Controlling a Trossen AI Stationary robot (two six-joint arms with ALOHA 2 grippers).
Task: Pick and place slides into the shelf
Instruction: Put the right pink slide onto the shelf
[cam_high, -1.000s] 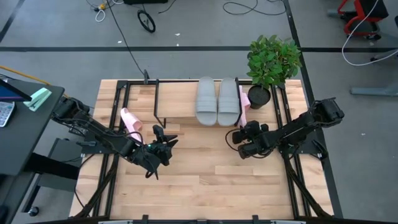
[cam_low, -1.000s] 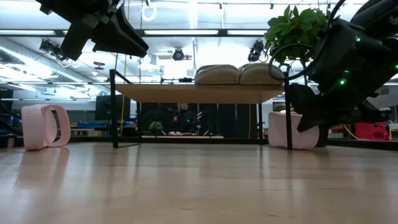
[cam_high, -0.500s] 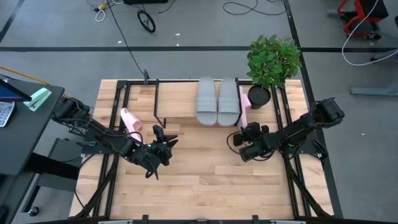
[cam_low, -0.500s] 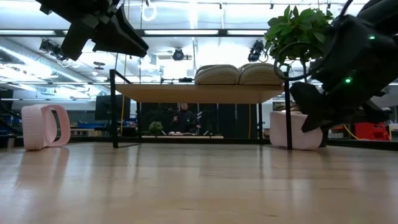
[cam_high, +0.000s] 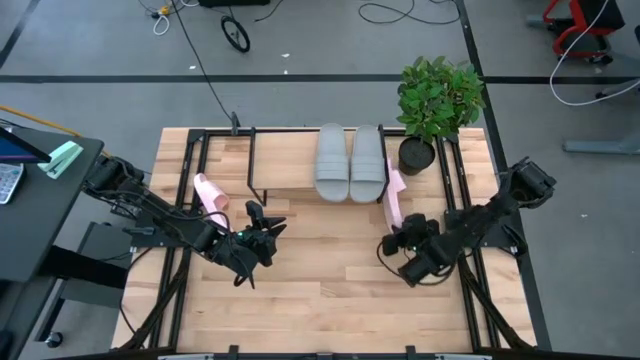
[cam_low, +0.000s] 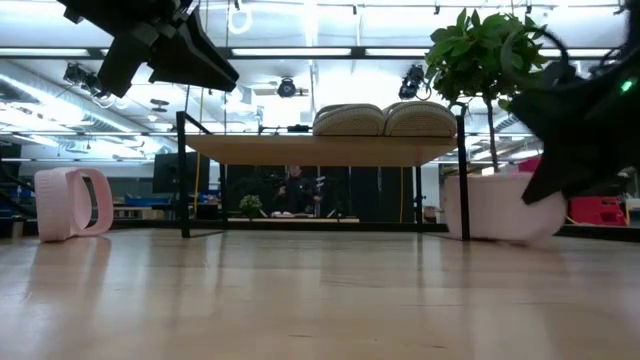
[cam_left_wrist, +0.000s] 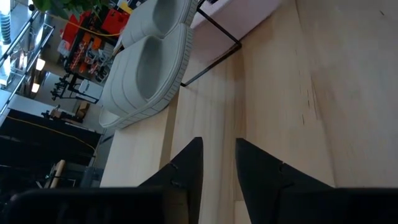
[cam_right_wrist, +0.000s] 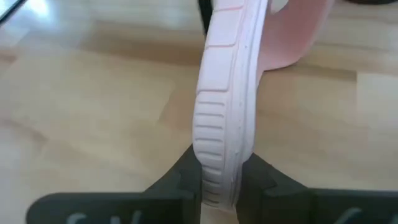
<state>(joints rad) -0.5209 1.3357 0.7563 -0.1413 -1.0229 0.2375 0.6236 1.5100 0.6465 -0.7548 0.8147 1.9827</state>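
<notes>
Right gripper (cam_right_wrist: 221, 186) is clenched on the pink slide's (cam_right_wrist: 227, 118) sole edge, left gripper (cam_left_wrist: 217, 165) parted, empty. Lift clear of the table before swinging to the shelf (cam_high: 290, 172), beside the grey pair (cam_high: 350, 162)

Two slides (cam_high: 349, 162) lie side by side on the shelf (cam_high: 290, 165), at upper centre of the high view. A potted plant (cam_high: 436, 105) stands right of them. A third slide (cam_high: 210, 194) stands on edge at left, beside the shelf frame. A fourth slide (cam_high: 395, 198) stands on edge below the plant, clamped in the right gripper (cam_high: 404, 238). The left gripper (cam_high: 268, 227) hangs at lower centre-left.
</notes>
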